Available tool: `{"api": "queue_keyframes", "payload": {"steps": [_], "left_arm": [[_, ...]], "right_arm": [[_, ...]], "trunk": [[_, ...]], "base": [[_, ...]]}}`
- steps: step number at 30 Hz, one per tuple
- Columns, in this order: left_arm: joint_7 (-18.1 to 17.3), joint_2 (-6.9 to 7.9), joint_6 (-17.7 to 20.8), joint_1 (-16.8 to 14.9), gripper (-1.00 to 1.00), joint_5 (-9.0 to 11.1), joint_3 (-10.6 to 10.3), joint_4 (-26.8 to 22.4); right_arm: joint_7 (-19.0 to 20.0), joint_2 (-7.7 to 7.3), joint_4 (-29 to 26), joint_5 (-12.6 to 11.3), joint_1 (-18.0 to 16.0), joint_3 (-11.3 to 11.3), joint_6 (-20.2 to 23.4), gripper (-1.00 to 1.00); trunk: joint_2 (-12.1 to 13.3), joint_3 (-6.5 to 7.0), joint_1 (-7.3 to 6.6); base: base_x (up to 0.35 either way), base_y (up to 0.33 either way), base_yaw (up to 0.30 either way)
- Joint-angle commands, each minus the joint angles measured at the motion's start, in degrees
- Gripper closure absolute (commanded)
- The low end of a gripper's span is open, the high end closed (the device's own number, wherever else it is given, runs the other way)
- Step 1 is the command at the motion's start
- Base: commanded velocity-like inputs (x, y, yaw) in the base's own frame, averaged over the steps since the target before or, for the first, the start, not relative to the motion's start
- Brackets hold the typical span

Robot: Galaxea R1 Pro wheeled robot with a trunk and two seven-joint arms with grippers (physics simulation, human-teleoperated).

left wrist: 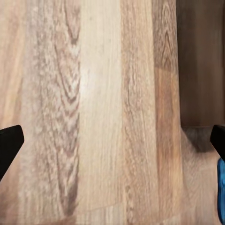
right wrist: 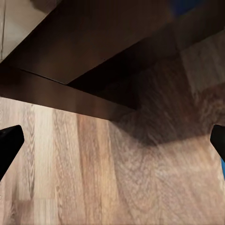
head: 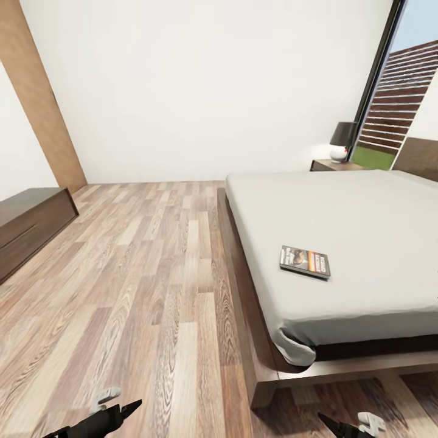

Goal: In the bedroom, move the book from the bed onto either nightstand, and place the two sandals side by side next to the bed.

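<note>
Dark book (head: 305,261) beyond right tool (head: 340,426) (on bed (head: 365,213))

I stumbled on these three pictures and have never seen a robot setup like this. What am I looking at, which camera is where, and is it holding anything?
These are simulator renders from a wheeled robot with two arms. The big picture comes from its head camera, looking down at a light-brown wood-plank floor and a low bed with a dark-brown frame and grey mattress. A small dark paperback book lies on the mattress. A dark wood nightstand with a lamp stands beyond the bed.

The other two pictures come from cameras near each gripper. The left gripper and the right gripper both show black fingertips spread wide over the floor, holding nothing. A bright-blue sliver beside the left one may be a sandal.
</note>
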Motion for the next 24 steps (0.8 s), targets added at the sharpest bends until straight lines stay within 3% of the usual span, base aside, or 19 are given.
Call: {"api": "queue_keyframes", "payload": {"steps": [1,9,20,22,24], "left_arm": [[-0.24,-0.02,0.60,-0.02,-1.00,0.39,0.17,0.01],[-0.24,-0.03,0.60,-0.02,-1.00,0.39,0.17,0.01],[0.68,-0.65,0.27,-0.02,-1.00,0.33,0.17,0.73],[2.48,-1.22,-0.86,-0.02,-1.00,0.32,0.17,1.32],[6.68,-2.66,-3.93,-0.02,-1.00,0.34,0.17,1.86]], "right_arm": [[0.32,0.04,0.01,0.08,-0.04,-0.36,0.37,-1.00],[0.32,0.04,0.01,0.08,-0.04,-0.35,0.37,-1.00],[0.32,0.12,1.32,0.03,-0.04,-0.26,0.37,-1.00],[0.28,0.73,2.98,0.14,-0.04,-0.20,0.29,-1.00],[-0.62,2.97,4.76,0.33,-0.04,-0.13,-1.65,-1.00]], "trunk": [[0.00,0.18,-0.04],[0.10,1.95,-0.24],[4.52,3.93,-2.66],[5.32,4.29,-3.10],[6.12,4.65,-3.54]], "base": [[0.000,0.000,0.000],[0.000,0.000,0.000],[0.000,0.000,0.000],[0.000,0.000,0.000],[0.000,0.000,0.000]]}}
